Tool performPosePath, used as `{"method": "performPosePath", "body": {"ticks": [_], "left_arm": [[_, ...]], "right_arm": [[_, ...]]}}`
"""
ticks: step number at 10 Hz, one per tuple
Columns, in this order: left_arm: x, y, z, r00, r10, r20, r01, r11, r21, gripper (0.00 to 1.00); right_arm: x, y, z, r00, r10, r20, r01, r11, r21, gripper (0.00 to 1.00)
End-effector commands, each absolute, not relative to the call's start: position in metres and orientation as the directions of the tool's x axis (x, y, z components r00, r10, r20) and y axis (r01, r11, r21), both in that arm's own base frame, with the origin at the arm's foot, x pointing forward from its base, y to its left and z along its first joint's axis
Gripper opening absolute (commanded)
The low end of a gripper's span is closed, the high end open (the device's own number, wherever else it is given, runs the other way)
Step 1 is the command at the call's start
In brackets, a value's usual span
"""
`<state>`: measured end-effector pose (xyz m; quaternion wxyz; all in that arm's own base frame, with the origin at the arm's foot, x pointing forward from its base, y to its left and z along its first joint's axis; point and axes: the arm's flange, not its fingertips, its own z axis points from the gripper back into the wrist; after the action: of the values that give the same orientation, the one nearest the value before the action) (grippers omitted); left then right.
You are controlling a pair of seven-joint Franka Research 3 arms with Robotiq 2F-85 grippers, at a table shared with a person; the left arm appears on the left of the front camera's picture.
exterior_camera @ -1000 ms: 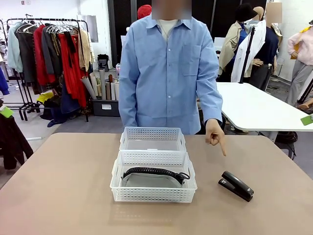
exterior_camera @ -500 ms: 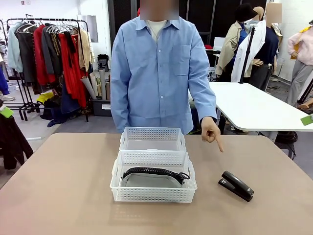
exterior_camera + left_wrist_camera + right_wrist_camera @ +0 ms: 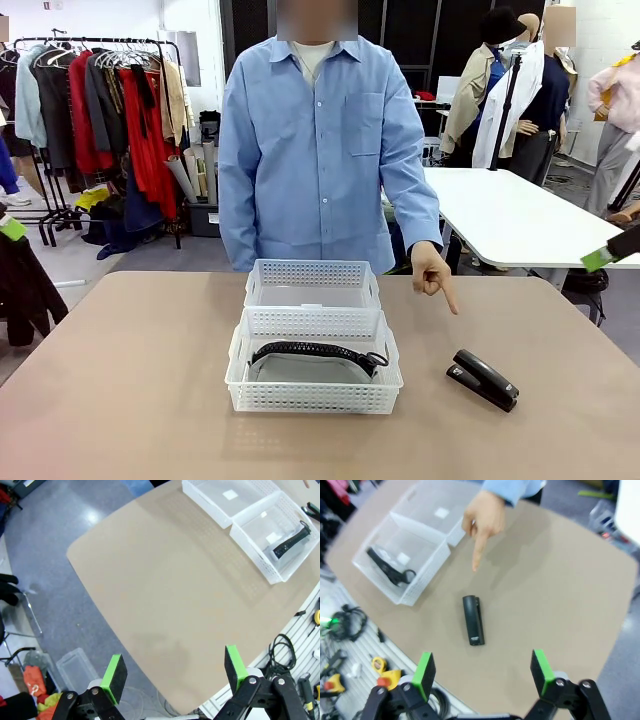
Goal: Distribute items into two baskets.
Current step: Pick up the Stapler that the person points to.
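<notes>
My left gripper (image 3: 174,669): It hangs high over the table (image 3: 165,590), near a corner, and looks down at it. My two green pads (image 3: 114,676) are wide apart. Nothing is between them.
My right gripper (image 3: 483,672): It hangs high over the other side of the table and tips down at the stapler (image 3: 472,619). My fingers are wide apart here too, and they hold nothing.
Stapler: It is small and black. It lies flat on the bare table, off to the side of the baskets and touching neither.
Pouch (image 3: 315,362): It is grey with a black zip edge. It lies inside the near basket (image 3: 312,398).
Far basket (image 3: 312,272): It sits right behind the near basket, and the two touch. I see nothing in it but a small white label.
Person's hand (image 3: 432,270): The arm hangs down in a blue sleeve. One finger sticks out and points down at the stapler. The finger is up in the air and does not touch it.
</notes>
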<state>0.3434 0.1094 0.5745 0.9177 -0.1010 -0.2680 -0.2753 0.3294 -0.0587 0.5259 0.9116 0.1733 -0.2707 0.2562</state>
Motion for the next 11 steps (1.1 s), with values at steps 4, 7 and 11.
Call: {"method": "performPosePath", "body": {"ticks": [4, 7, 11], "left_arm": [[0.343, 0.112, 0.573, 0.707, -0.453, 0.543, 0.561, 0.827, -0.041, 1.0], [0.343, 0.112, 0.573, 0.707, -0.453, 0.543, 0.561, 0.827, -0.041, 1.0], [0.343, 0.112, 0.573, 0.707, -0.453, 0.543, 0.561, 0.827, -0.041, 1.0]], "right_arm": [[0.342, -0.006, 0.491, 0.725, 0.478, 0.496, -0.63, 0.752, 0.196, 1.0], [0.351, 0.015, 0.463, 0.737, 0.518, 0.435, -0.638, 0.745, 0.193, 1.0], [0.358, 0.029, 0.43, 0.74, 0.555, 0.38, -0.646, 0.745, 0.169, 1.0]]}}
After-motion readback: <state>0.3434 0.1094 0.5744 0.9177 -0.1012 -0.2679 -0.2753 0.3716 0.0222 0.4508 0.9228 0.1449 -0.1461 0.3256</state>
